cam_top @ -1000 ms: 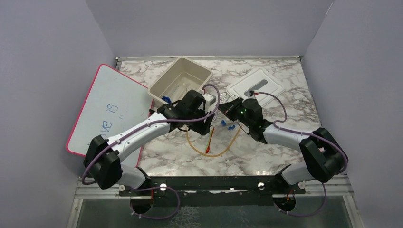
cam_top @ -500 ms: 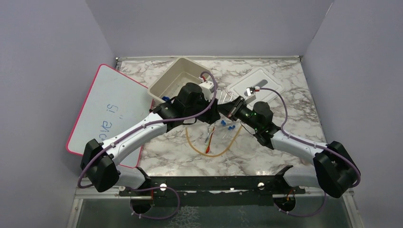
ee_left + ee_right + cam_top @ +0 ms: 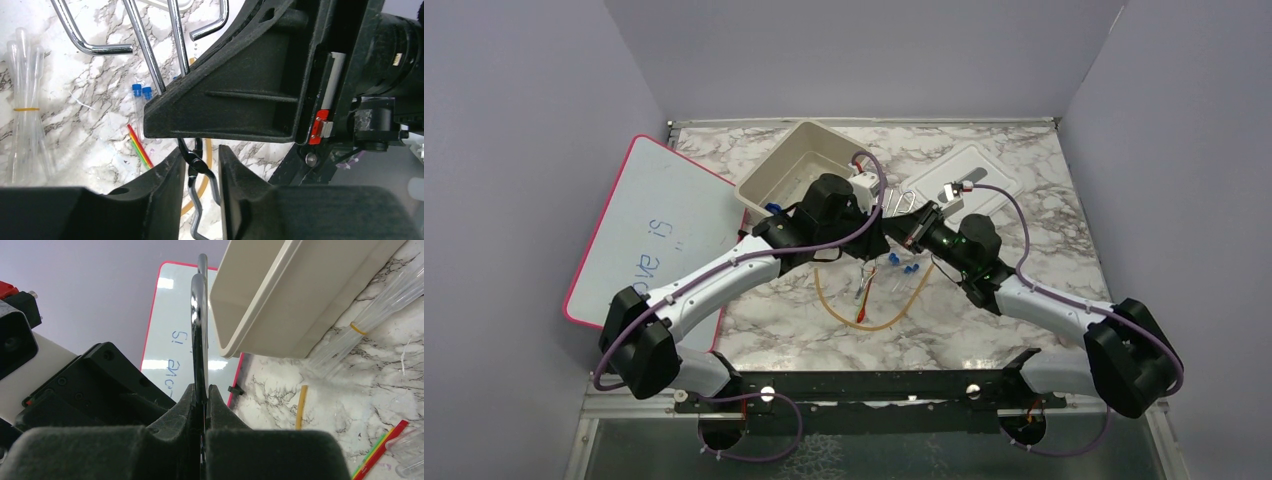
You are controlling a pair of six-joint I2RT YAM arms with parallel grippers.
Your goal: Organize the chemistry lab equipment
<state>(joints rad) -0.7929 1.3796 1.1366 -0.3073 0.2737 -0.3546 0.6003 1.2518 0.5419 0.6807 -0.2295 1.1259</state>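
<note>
The metal tongs (image 3: 902, 203) hang between both grippers over the middle of the table. My right gripper (image 3: 201, 392) is shut on the tongs (image 3: 199, 325). My left gripper (image 3: 199, 172) has closed to a narrow gap on the tongs' dark jointed end (image 3: 197, 165), which lies between the fingers. On the table below lie a bundle of clear tubes (image 3: 26, 125), blue-capped tubes (image 3: 140, 95), a red-tipped dropper (image 3: 864, 300) and the curved amber rubber tube (image 3: 879, 325). The brush is hidden.
The beige tub (image 3: 769, 175) stands at the back, just left of the grippers, and its white lid (image 3: 969, 170) lies to the right. The pink-rimmed whiteboard (image 3: 654, 220) leans at the left. The two grippers (image 3: 892, 234) are almost touching.
The two arms came together over the table's middle. The right gripper brought the tongs to the left gripper, and both have stayed nearly still for the last half second.
</note>
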